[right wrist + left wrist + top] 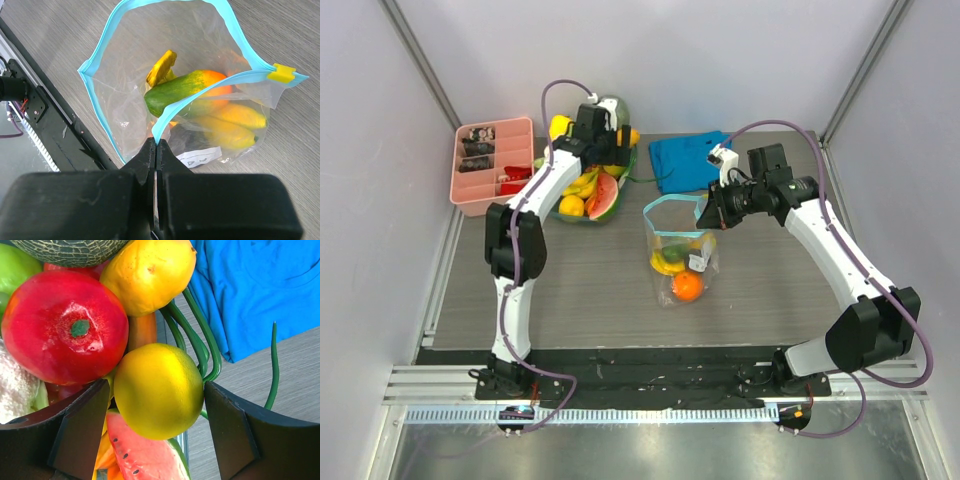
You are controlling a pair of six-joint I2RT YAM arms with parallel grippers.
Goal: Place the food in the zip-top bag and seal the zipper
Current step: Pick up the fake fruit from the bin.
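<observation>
Left end effector (156, 386) with its jaws apart, one finger on either side of the yellow lemon (159, 390), which lies directly between them. A red tomato (65, 332) sits just beyond the left finger, and a blue cloth (250, 285) lies farther off past the right finger. Right end effector (155, 148) with its jaws pressed together on the zipper (225, 80), holding open the zip-top bag (125, 100), which stands on the table (580, 290) immediately ahead of the fingertips with a banana bunch (227, 131) and an orange (687, 287) inside.

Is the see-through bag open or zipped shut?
Open. The zip-top bag has its zipper gaping in a wide loop, and the right gripper pinches one edge.
</observation>
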